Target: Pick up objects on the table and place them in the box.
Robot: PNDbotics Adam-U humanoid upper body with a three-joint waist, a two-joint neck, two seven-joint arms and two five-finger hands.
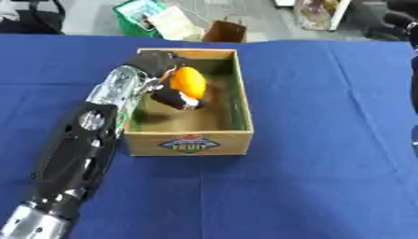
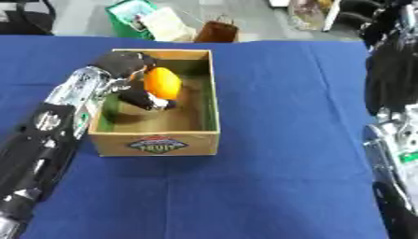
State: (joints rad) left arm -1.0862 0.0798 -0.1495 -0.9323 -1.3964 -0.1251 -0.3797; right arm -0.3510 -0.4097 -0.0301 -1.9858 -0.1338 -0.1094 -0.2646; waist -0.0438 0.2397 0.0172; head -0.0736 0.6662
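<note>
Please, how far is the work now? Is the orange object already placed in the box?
Not quite. The left hand holds the orange object inside the wooden box, fingers curled round it; release remains. No other object shows on the blue table. The right arm shows at the right edge, its hand raised.

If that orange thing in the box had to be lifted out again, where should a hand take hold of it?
Probably from above, across its rounded middle. The orange thing sits inside the wooden box, whose walls block sideways approaches. The left hand already curls round it from the left, reaching over the rim.
</note>
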